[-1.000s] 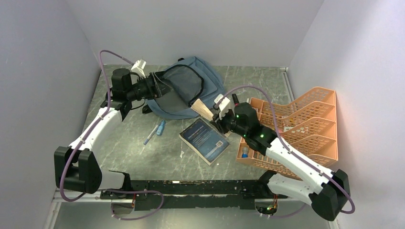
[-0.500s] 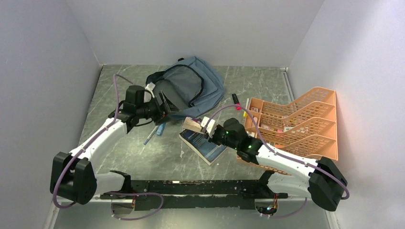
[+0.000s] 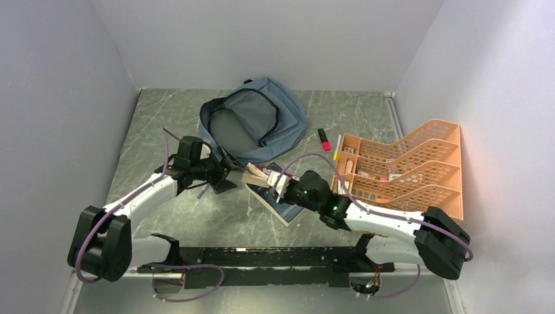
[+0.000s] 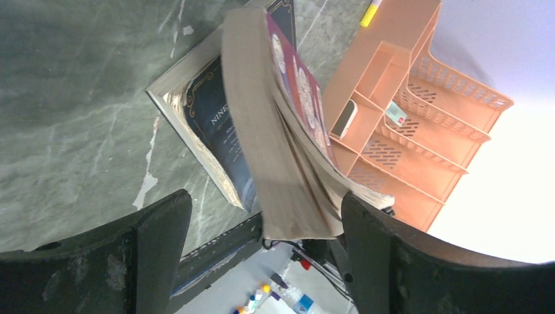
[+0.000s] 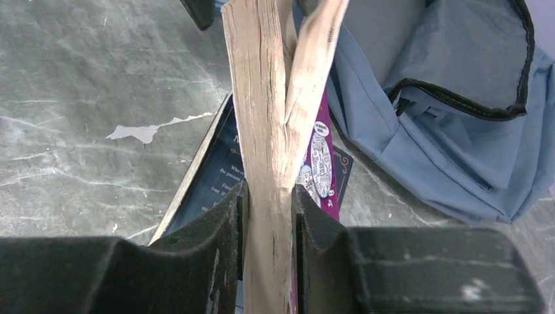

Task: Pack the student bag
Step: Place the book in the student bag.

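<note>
The student bag (image 3: 255, 121) lies at the back of the table, blue-grey, with its main opening gaping; it also fills the upper right of the right wrist view (image 5: 451, 111). My right gripper (image 3: 273, 182) (image 5: 268, 216) is shut on the page edge of a worn paperback with a purple cover (image 3: 255, 175) (image 5: 262, 98), held above a dark blue book (image 3: 283, 201) (image 5: 203, 183) lying flat. My left gripper (image 3: 226, 172) (image 4: 262, 252) is open, its fingers straddling the paperback's (image 4: 275, 150) free end without closing on it.
An orange mesh tray organiser (image 3: 419, 170) (image 4: 406, 98) stands at the right with small items in it. A pink marker (image 3: 324, 139) lies between bag and tray. A blue pen (image 3: 203, 191) lies under the left arm.
My left gripper left the bag's opening, came down towards the paperback and opened wider. My right arm swung the paperback left and nearer, over the dark blue book.
</note>
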`<state>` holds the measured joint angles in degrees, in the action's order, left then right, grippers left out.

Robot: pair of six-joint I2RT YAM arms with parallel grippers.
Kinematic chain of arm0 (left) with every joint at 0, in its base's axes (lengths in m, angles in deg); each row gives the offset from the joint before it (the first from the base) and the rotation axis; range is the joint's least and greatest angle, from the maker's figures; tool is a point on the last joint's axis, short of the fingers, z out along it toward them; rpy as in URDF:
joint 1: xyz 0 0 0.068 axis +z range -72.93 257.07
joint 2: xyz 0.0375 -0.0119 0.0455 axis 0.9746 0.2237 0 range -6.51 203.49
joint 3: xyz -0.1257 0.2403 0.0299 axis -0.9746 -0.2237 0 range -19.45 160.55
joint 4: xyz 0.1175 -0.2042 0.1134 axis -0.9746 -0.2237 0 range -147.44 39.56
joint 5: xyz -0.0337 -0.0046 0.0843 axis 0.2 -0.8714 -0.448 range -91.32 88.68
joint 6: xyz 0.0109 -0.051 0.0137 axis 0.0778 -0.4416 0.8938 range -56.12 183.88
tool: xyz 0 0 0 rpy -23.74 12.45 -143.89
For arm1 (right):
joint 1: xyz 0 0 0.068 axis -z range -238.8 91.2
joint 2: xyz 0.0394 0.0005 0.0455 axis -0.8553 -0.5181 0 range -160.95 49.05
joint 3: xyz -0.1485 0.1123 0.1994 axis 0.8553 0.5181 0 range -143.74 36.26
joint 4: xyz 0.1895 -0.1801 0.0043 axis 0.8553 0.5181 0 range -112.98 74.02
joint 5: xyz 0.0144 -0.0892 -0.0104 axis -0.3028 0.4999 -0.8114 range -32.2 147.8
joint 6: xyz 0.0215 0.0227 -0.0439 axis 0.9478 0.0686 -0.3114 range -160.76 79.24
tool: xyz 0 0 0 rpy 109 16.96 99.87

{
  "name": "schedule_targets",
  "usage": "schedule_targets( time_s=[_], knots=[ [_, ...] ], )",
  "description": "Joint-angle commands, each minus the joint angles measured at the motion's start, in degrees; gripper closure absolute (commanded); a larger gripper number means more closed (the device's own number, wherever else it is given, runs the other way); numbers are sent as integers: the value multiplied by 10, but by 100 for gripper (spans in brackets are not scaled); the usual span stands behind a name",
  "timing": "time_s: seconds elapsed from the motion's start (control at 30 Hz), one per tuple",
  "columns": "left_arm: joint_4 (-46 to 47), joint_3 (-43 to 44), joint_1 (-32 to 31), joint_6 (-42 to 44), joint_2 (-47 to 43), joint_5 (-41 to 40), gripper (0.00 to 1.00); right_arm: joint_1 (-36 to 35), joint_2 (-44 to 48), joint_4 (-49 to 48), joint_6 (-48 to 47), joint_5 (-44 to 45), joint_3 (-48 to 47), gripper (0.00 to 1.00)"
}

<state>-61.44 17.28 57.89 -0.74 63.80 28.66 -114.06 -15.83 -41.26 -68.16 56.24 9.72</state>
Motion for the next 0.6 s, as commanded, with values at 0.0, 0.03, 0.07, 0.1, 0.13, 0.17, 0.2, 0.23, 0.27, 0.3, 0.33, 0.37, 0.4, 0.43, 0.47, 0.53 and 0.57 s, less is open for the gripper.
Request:
schedule_targets(
  time_s=[0.0,0.03,0.07,0.1,0.13,0.17,0.2,0.23,0.27,0.3,0.33,0.37,0.4,0.43,0.47,0.53,0.57],
  knots=[
    [65,-16,-11,-54,18,39,12,-21,-17,-89,-12,7,-6,100],
    [76,-20,-11,-62,22,42,12,-25,-21,-94,-13,8,-5,100],
    [83,-24,-12,-68,24,44,11,-28,-24,-99,-14,7,-4,100],
    [93,-28,-12,-77,26,45,11,-32,-27,-102,-15,7,-4,100],
    [100,-31,-12,-85,27,46,11,-35,-29,-104,-16,9,-4,100],
    [105,-36,-12,-91,27,45,11,-37,-32,-105,-15,11,-3,100],
    [106,-39,-12,-97,27,44,12,-38,-32,-106,-16,11,-1,100],
    [106,-41,-12,-101,26,42,12,-39,-32,-105,-16,13,2,100],
    [106,-42,-12,-103,24,39,12,-39,-30,-103,-16,14,4,100],
    [106,-42,-12,-105,20,36,12,-39,-29,-100,-15,14,6,100],
    [106,-41,-11,-108,16,33,12,-39,-26,-97,-15,14,9,100],
    [104,-42,-11,-111,11,28,12,-39,-22,-96,-13,24,12,100],
    [105,-43,-11,-115,7,23,12,-39,-19,-93,-12,29,14,100],
    [106,-45,-11,-121,1,20,12,-39,-16,-90,-11,32,16,100],
    [116,-47,-11,-130,-4,17,12,-39,-13,-85,-9,33,17,100],
    [136,-53,-11,-143,-12,15,12,-39,-9,-77,-6,30,19,100],
    [141,-53,-11,-149,-15,15,12,-39,-8,-73,-7,27,19,100]
  ],
)
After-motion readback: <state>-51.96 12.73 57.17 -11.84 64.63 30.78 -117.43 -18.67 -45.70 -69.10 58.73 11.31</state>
